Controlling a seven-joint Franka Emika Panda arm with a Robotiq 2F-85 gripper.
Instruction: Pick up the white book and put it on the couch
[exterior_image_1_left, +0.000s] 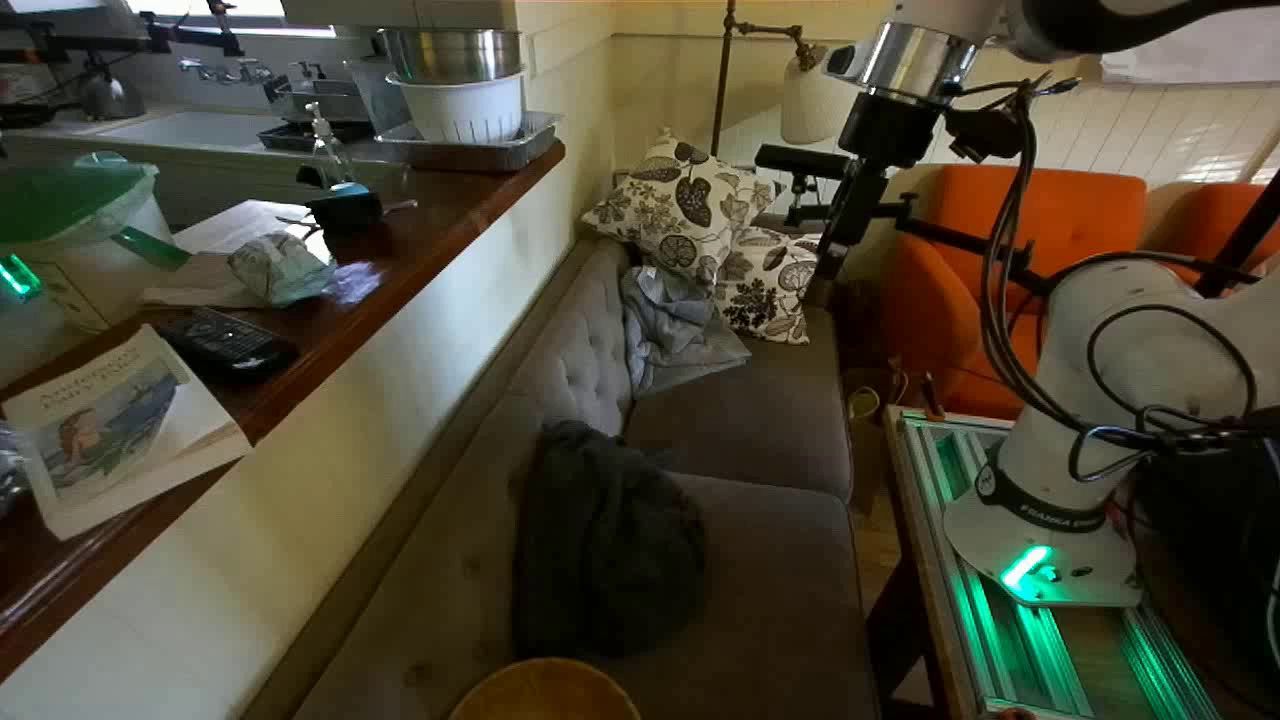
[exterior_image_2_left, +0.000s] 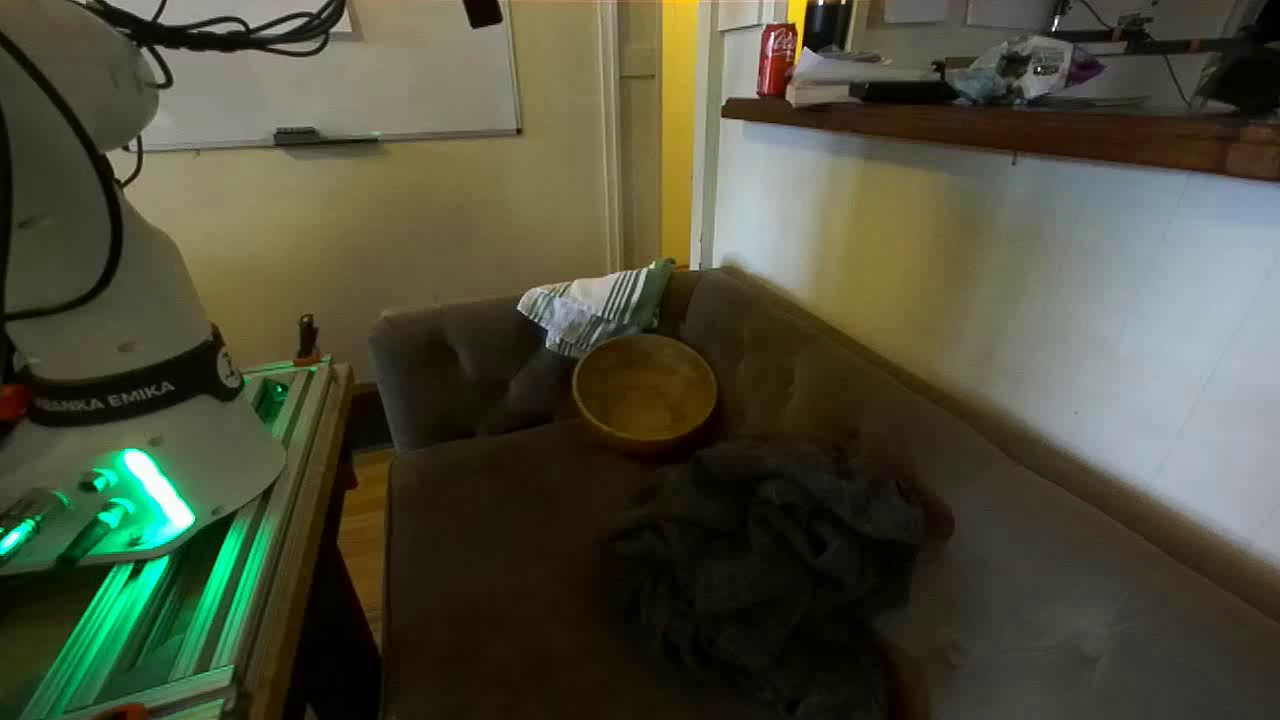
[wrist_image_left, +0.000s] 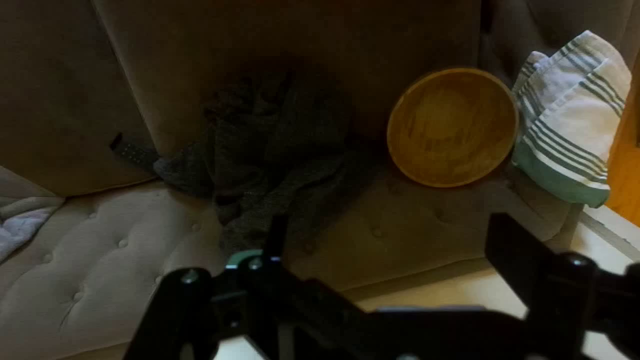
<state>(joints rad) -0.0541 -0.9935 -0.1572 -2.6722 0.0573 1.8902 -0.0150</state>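
The white book (exterior_image_1_left: 120, 425) lies flat on the dark wooden counter in an exterior view, its illustrated cover up and one corner over the counter's edge. The couch (exterior_image_1_left: 745, 425) runs below the counter, grey-brown with a tufted back; it also shows in an exterior view (exterior_image_2_left: 490, 510) and in the wrist view (wrist_image_left: 85, 265). My gripper (wrist_image_left: 390, 219) is open in the wrist view, its fingers wide apart with nothing between them. In an exterior view the gripper (exterior_image_1_left: 835, 240) hangs high over the couch side, well away from the book. The book is not identifiable in the wrist view.
A dark cloth (exterior_image_1_left: 605, 540) and a wooden bowl (exterior_image_2_left: 645, 390) sit on the couch. A striped towel (exterior_image_2_left: 600, 305) hangs on its arm. Patterned pillows (exterior_image_1_left: 690, 205) are at its far end. A black remote (exterior_image_1_left: 230, 345) and crumpled wrapper (exterior_image_1_left: 280, 268) lie near the book.
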